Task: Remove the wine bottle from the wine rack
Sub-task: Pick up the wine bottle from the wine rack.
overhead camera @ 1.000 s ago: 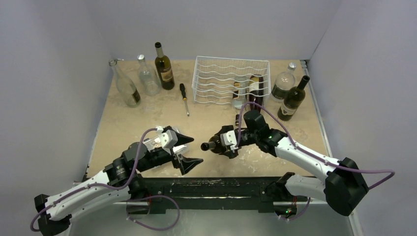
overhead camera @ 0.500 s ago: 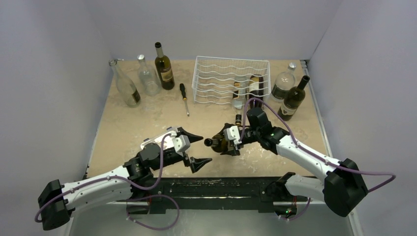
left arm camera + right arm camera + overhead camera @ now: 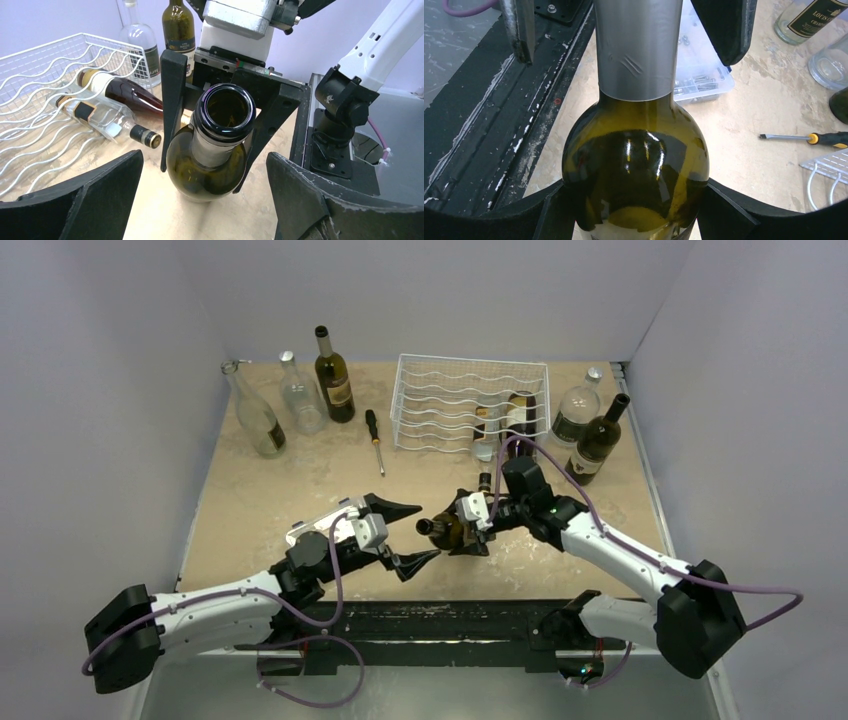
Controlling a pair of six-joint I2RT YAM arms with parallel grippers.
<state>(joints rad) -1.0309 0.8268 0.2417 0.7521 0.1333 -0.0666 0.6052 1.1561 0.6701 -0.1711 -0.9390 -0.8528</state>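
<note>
1. Progress from above: the right hand (image 3: pixel 462 532) is clenching a green bottle (image 3: pixel 445 531), holding it on its side above the tabletop (image 3: pixel 280 490), well apart from the rack (image 3: pixel 470 390), with the neck pointing left. The left hand (image 3: pixel 425 531) is gaping wide around the bottle's mouth and touching nothing. Two other bottles (image 3: pixel 520 418) are lying in the rack's right end.
2. Left wrist: the bottle's open mouth is facing the camera. It is sitting between the left fingers (image 3: pixel 85 200), which are standing well apart from the glass on either side. The right hand's fingers (image 3: pixel 172 100) are pressing on the shoulder from both sides.
3. Right wrist: the right fingers (image 3: pixel 719 210) are squeezing the body on both flanks. One left finger (image 3: pixel 724 25) is hanging beside the foil-wrapped neck without touching it.
4. Judgement: the lift off the rack seems done, and a hand-to-hand pass looks to be under way. The next move is likely calling for the left hand to close squarely on the neck. The right hand should let go only once that grip is firm, since glass and foil look slippery.
</note>
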